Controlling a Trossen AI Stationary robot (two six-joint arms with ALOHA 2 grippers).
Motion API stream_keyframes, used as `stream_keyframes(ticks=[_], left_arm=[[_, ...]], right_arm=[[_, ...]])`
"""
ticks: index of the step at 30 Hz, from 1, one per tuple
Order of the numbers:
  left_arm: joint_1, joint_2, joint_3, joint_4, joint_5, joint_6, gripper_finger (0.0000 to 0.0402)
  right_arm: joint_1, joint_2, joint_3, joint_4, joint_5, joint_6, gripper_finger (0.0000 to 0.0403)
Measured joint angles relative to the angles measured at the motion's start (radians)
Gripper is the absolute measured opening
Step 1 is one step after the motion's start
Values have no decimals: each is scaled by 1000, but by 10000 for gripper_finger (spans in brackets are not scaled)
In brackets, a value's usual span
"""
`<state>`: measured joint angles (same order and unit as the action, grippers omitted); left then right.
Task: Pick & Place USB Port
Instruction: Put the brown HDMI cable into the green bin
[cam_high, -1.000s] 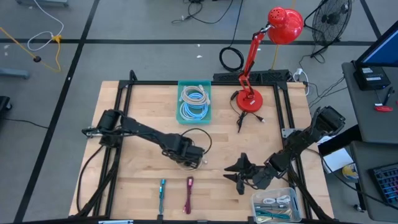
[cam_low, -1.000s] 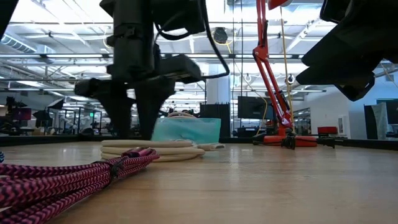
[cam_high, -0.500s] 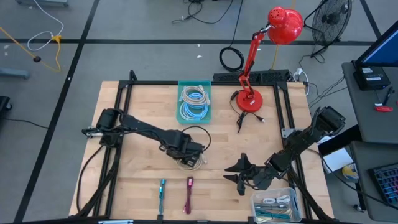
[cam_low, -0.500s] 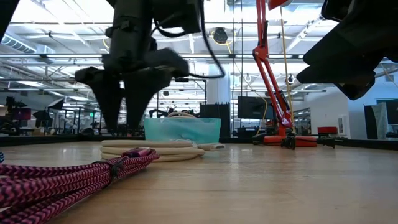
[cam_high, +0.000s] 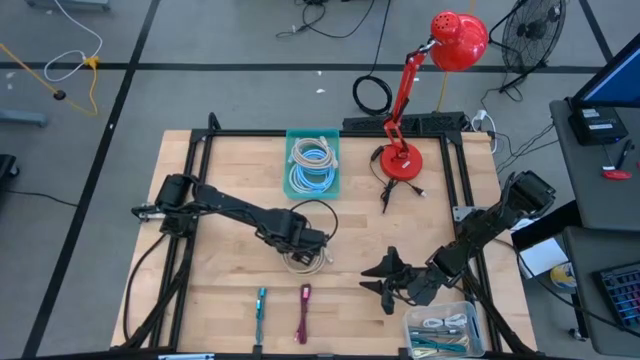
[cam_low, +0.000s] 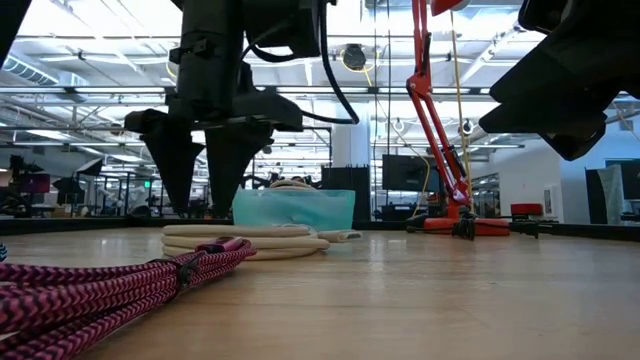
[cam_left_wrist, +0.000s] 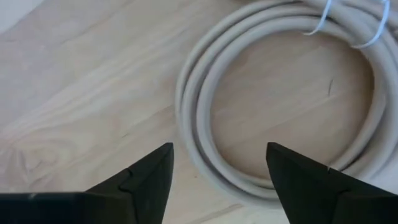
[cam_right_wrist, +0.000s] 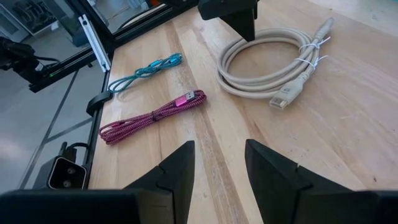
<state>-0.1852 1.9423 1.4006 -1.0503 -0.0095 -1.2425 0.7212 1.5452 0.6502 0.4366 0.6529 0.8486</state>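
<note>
Risk at the moment of approach. The left gripper (cam_low: 205, 165) hangs directly over the beige cable (cam_high: 306, 259) near the table's middle, its fingers spread wide and empty, one to each side of the coil's near arc in the left wrist view (cam_left_wrist: 261, 81). The coil lies flat on the table (cam_high: 230, 280), bound by two white ties (cam_right_wrist: 309, 51), with its USB plug (cam_right_wrist: 284, 97) pointing away from the loop. Judged from this stance, the likeliest fault is a partial catch: if the fingers close on only one or two of the stacked turns, the rest may sag or slide out as the arm lifts. A descent that stops short would pinch nothing; one that goes too deep would press the fingertips against the wood and push the coil aside. The loose plug end may swing and snag. The magenta cable (cam_high: 303, 313) and teal cable (cam_high: 260, 310) lie well apart toward the table's front edge and should not interfere. The right gripper (cam_high: 388, 279) waits near the clear bin (cam_high: 443, 331) at the front right corner, its fingers partly apart and holding nothing; the teal tray (cam_high: 313, 163) sits at the far side.
</note>
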Motion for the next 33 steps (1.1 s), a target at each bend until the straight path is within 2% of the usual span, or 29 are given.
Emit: stream_keyframes(ticks=[14,21,26,30,33], left_arm=[[1,9,-1,2,-47,-20,262],[1,9,-83,11,-79,-54,262],[1,2,-161,112,-39,-62,262],[0,2,-173,167,-29,-60,260],[0,3,-173,175,-30,-80,236]], right_arm=[[0,0,0,0,-3,0,132],[1,0,0,0,-6,0,132],[1,0,0,0,-7,0,132],[1,0,0,0,-6,0,132],[1,0,0,0,-5,0,132]])
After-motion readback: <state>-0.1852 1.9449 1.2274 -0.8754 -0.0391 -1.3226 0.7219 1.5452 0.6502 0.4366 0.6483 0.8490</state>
